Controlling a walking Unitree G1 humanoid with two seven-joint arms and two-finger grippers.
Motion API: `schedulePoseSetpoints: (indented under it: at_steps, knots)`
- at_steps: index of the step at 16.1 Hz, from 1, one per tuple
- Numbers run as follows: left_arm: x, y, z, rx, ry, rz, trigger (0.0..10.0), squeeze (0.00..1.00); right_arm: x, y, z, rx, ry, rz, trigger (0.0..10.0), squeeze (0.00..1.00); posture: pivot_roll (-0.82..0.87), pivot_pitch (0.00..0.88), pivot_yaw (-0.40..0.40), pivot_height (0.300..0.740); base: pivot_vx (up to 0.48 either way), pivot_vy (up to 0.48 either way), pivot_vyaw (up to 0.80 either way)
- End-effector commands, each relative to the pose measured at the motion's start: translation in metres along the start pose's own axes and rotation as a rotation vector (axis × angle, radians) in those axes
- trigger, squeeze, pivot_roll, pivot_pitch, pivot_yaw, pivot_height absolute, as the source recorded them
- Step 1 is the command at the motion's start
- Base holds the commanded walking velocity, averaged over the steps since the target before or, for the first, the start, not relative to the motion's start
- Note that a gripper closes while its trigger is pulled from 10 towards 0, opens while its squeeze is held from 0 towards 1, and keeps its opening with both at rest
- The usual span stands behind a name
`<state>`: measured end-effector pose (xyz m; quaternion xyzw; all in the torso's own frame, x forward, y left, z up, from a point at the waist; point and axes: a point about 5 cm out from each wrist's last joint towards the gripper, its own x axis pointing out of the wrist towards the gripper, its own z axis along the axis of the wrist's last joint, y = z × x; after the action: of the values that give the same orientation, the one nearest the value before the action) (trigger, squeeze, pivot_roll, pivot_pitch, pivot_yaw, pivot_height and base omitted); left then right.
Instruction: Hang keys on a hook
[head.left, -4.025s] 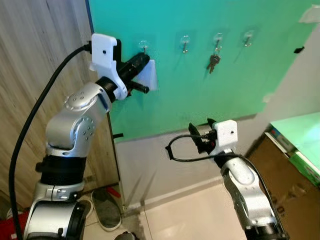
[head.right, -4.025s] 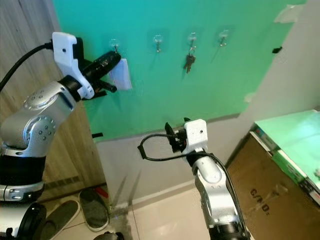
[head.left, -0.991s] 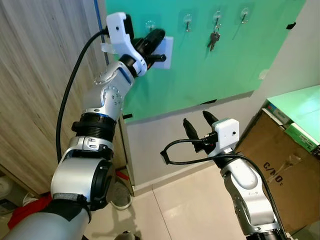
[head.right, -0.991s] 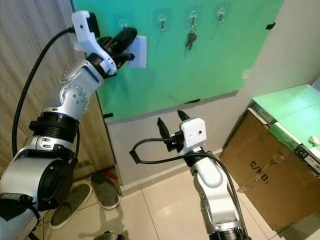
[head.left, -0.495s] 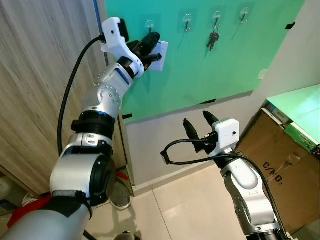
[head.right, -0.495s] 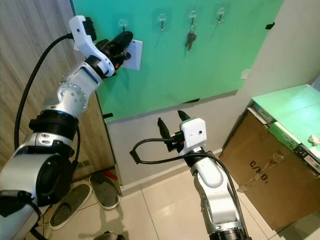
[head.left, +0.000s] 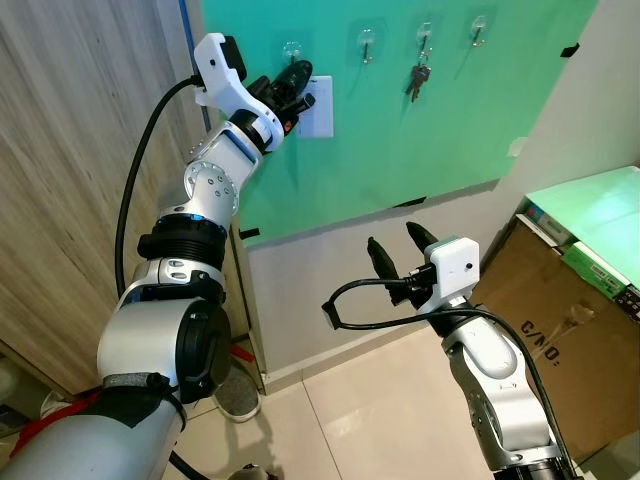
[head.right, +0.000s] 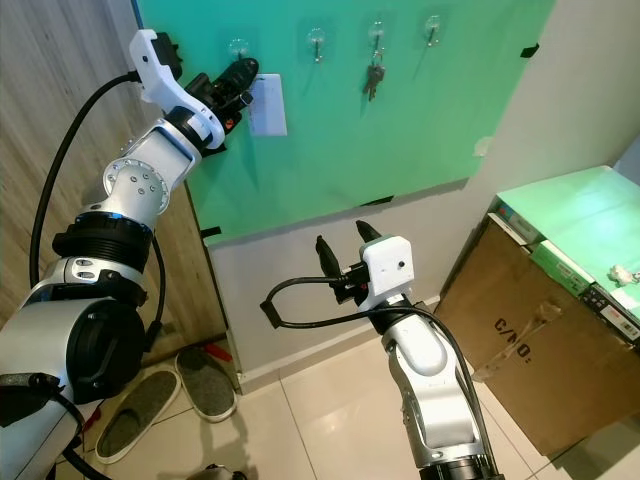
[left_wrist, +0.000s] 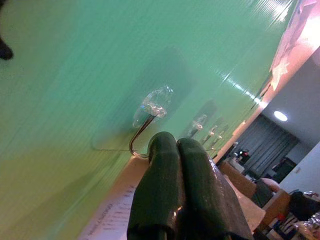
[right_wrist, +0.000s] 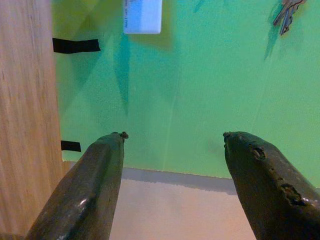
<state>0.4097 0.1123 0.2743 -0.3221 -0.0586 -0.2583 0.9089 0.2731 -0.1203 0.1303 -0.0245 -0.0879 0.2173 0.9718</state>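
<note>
Left end effector (left_wrist: 177, 150), fingers pressed together, beneath first hook (left_wrist: 150, 112).

Keys (head.left: 415, 80) on third hook (head.left: 425, 31), card (head.left: 318, 105) left.

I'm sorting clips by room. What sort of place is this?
Probably a home entryway: a green wall board with clear stick-on hooks, one holding a bunch of keys, grey slippers on the tiled floor, and a brown cardboard box.

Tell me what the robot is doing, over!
Left gripper up at the leftmost hook, fingers shut in front of a white card. Right gripper open, low, idle. Keys hang on the third hook. Nothing blocking.
</note>
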Motion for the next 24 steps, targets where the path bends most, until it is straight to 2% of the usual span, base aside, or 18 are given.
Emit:
schedulePoseSetpoints:
  at_steps: [1, 2, 3, 4, 6, 10, 11, 13, 16, 21, 24]
  knots:
    - [-0.002, 0.002, 0.012, 0.082, -0.040, 0.034, 10.0, 0.00, -0.002, 0.000, -0.002, 0.002, 0.014, 0.006, 10.0, 0.22, 0.00, 0.000, 0.024, 0.740, 0.000, 0.000, 0.00]
    - [-0.005, -0.003, 0.018, 0.238, -0.074, 0.022, 10.0, 0.00, -0.002, 0.000, -0.002, 0.001, 0.015, 0.004, 10.0, 0.23, 0.00, 0.000, 0.025, 0.740, 0.000, 0.000, 0.00]
    - [-0.007, -0.007, 0.020, 0.295, -0.086, 0.002, 10.0, 0.00, -0.002, 0.000, -0.002, 0.001, 0.015, 0.004, 10.0, 0.22, 0.00, 0.000, 0.024, 0.740, 0.000, 0.000, 0.00]
    - [-0.009, -0.011, 0.022, 0.395, -0.094, -0.006, 10.0, 0.00, -0.003, 0.000, -0.003, 0.000, 0.016, 0.004, 10.0, 0.23, 0.00, 0.000, 0.024, 0.740, 0.000, 0.000, 0.00]
    - [-0.011, -0.014, 0.021, 0.439, -0.087, -0.029, 10.0, 0.00, -0.003, 0.001, -0.003, 0.000, 0.018, 0.006, 10.0, 0.22, 0.01, 0.000, 0.023, 0.740, 0.000, 0.000, 0.00]
    - [-0.018, -0.008, 0.021, 0.367, -0.087, -0.006, 10.0, 0.00, -0.003, 0.002, -0.004, 0.002, 0.020, 0.011, 10.0, 0.22, 0.01, 0.000, 0.020, 0.740, 0.000, 0.000, 0.00]
    - [-0.019, -0.006, 0.019, 0.314, -0.081, -0.004, 10.0, 0.00, -0.003, 0.002, -0.004, 0.001, 0.022, 0.014, 10.0, 0.22, 0.01, 0.000, 0.018, 0.740, 0.000, 0.000, 0.00]
    - [-0.020, -0.006, 0.017, 0.290, -0.073, -0.009, 10.0, 0.00, -0.002, 0.002, -0.004, 0.000, 0.023, 0.016, 10.0, 0.22, 0.01, 0.000, 0.018, 0.740, 0.000, 0.000, 0.00]
    - [-0.019, -0.007, 0.002, 0.306, 0.003, -0.018, 10.0, 0.00, -0.002, 0.002, -0.004, 0.001, 0.025, 0.015, 10.0, 0.22, 0.01, 0.000, 0.020, 0.740, 0.000, 0.000, 0.00]
    - [-0.019, -0.004, -0.011, 0.274, 0.083, 0.007, 10.0, 0.00, -0.004, 0.002, -0.004, 0.003, 0.026, 0.013, 10.0, 0.23, 0.01, 0.000, 0.024, 0.740, 0.000, 0.000, 0.00]
    - [-0.019, 0.005, -0.014, 0.200, 0.101, 0.058, 10.0, 0.00, -0.004, 0.002, -0.004, 0.004, 0.030, 0.013, 10.0, 0.23, 0.01, 0.000, 0.022, 0.740, 0.000, 0.000, 0.00]
